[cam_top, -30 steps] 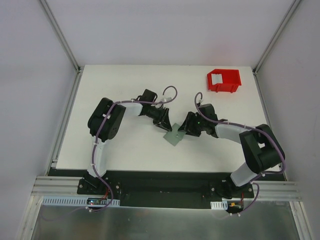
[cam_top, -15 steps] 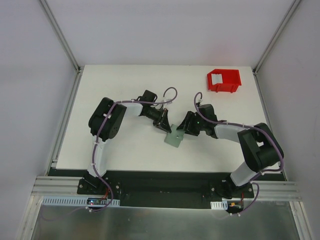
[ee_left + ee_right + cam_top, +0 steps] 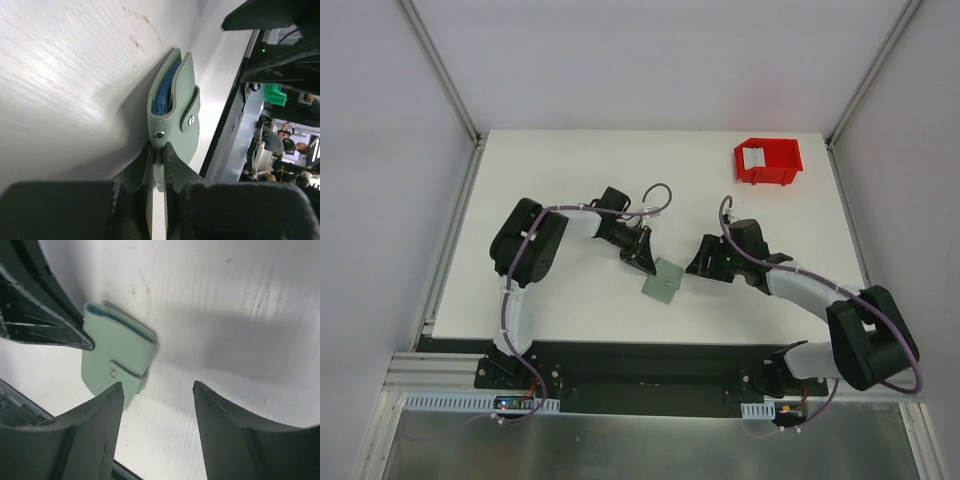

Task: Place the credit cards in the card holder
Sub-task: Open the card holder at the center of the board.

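Observation:
The card holder (image 3: 663,281), a small grey-green wallet with its snap strap fastened, lies in the middle of the white table. My left gripper (image 3: 646,262) is shut on its far edge by the round snap (image 3: 159,134). In the left wrist view the card holder (image 3: 176,97) stands on edge and gapes slightly, showing its blue inside. My right gripper (image 3: 701,264) is open, a little to the right and clear of it. In the right wrist view the card holder (image 3: 117,360) lies ahead of the left fingertip of my right gripper (image 3: 157,386). No credit cards show clearly.
A red plastic bin (image 3: 770,167) stands at the table's back right with a pale flat piece (image 3: 753,157) inside, too small to identify. The table's dark near edge (image 3: 30,412) runs just below the card holder. Both arms crowd the table's middle.
My left gripper has shut on the card holder's edge and shifted it slightly toward the near side. My right gripper has drawn back to the right, off the holder, and opened a little wider.

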`<state>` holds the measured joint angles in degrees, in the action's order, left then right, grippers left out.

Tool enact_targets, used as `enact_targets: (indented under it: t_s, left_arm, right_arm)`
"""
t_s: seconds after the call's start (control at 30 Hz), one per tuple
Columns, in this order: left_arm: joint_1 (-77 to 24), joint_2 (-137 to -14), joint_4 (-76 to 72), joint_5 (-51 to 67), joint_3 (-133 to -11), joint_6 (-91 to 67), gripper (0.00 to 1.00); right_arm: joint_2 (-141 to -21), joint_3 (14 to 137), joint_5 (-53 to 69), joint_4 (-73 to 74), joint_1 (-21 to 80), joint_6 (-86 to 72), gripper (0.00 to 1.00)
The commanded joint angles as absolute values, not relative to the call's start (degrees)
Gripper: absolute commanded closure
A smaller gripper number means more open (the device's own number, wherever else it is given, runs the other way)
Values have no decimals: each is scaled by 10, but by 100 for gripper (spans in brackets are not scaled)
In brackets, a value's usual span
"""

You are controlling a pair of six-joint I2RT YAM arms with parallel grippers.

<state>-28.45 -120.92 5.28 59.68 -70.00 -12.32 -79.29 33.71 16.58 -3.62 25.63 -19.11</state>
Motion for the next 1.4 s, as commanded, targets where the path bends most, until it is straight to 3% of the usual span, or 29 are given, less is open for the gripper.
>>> enact_targets:
  t_s: [0.0, 0.13, 0.27, 1.0, 1.2, 1.37]
  left_arm:
    - [-286, -1164, 103, 581, -690, -47, 100]
    - [-287, -1178, 154, 594, -712, -5, 100]
    - [-286, -1191, 168, 619, -731, 25, 100]
    - [-286, -1226, 242, 650, -787, 87, 100]
    - [-285, -1230, 243, 620, -795, 72, 100]
    - [-280, -1238, 241, 589, -809, 43, 100]
  right_arm:
    - [-701, 331, 167, -3, 255, -120, 39]
    - [-675, 328, 265, -11, 257, -52, 40]
    - [-732, 361, 335, 12, 275, -4, 46]
    - [-933, 442, 338, -59, 338, 40, 50]
    - [-947, 443, 384, -40, 373, 44, 62]
    - [-954, 435, 411, -34, 401, 40, 65]
